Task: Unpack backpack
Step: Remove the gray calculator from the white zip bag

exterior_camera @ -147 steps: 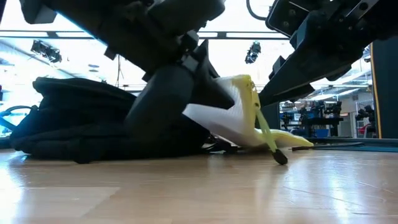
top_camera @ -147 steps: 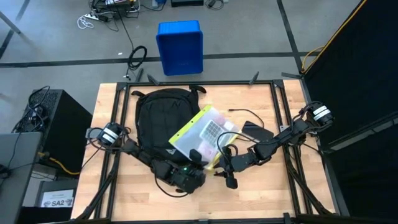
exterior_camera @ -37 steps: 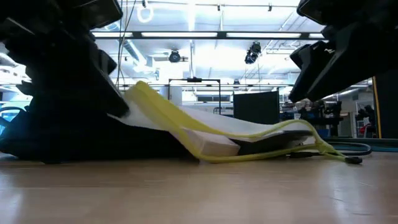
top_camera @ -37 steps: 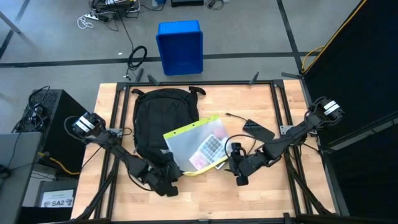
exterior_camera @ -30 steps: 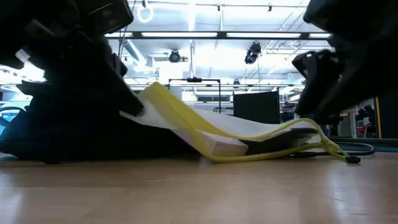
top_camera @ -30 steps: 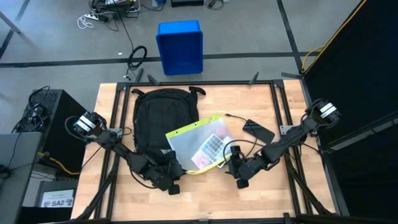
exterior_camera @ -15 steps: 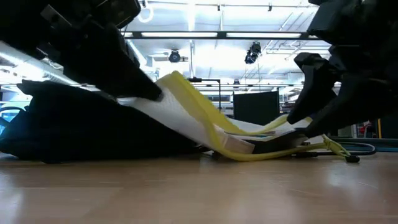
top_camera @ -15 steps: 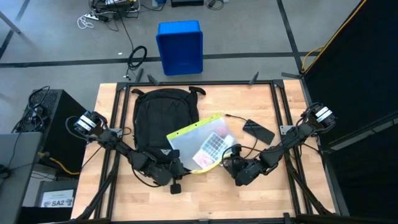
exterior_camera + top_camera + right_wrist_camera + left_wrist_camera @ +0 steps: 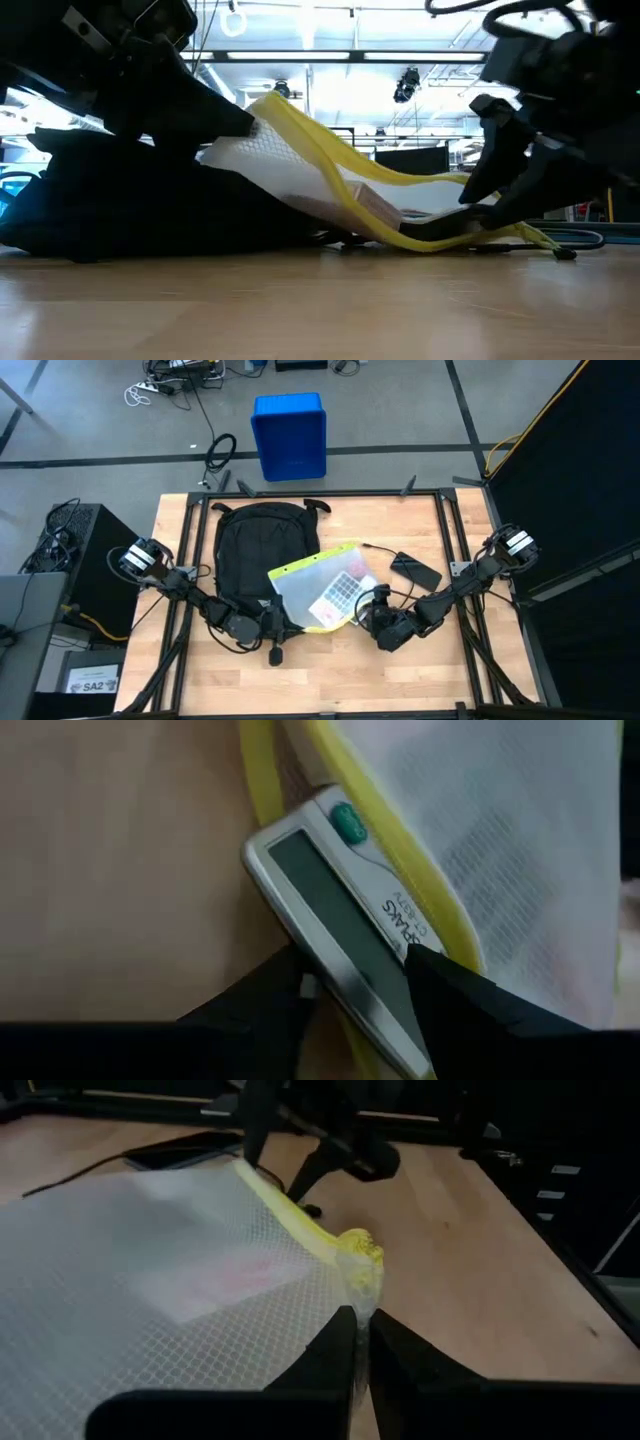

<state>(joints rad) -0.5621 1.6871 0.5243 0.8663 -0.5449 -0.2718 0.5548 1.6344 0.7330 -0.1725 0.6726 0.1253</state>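
From above, the backpack (image 9: pixel 255 555) lay just behind the left gripper (image 9: pixel 272 628), well to the left of the right gripper (image 9: pixel 368 618). At the left wrist, jaws pinched the mesh pouch (image 9: pixel 150 1310). At the right wrist, jaws clamped a calculator (image 9: pixel 335 920).

The mesh pouch (image 9: pixel 322 596) covers the backpack's (image 9: pixel 255 555) near corner. The calculator (image 9: pixel 335 930) runs off the right wrist view's edge; its lettering is only partly legible.

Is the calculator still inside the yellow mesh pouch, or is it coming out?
Coming out. The calculator sticks out past the yellow edge of the mesh pouch, gripped between the right gripper fingers.
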